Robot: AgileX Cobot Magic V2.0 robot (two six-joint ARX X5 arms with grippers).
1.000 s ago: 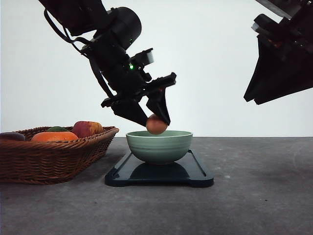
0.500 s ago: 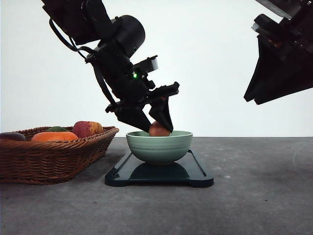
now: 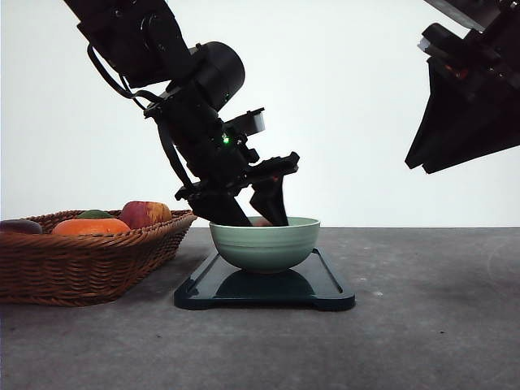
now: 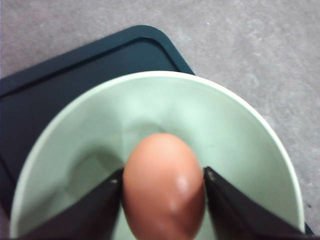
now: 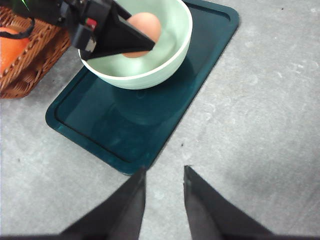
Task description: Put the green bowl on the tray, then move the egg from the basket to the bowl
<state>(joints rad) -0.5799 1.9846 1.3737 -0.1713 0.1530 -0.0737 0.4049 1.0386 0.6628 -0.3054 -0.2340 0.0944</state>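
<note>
Since a second ago the left gripper (image 3: 258, 213) has come down, so the egg (image 4: 164, 186) it held above the rim now sits inside the green bowl (image 3: 265, 244).

The left gripper's fingers (image 4: 90, 210) are clamped on either side of the egg, their tips below the bowl's rim; whether the egg touches the bowl's floor cannot be told. The bowl stands on the dark tray (image 3: 325, 291), which lies on the grey table (image 3: 422, 325), just beside the wicker basket (image 3: 89, 264). An apple (image 3: 145, 214) and an orange fruit (image 3: 89, 227) lie in the basket. The right gripper (image 5: 164, 187) hangs high above the table near the tray's edge, its jaws narrowly parted and holding nothing.
</note>
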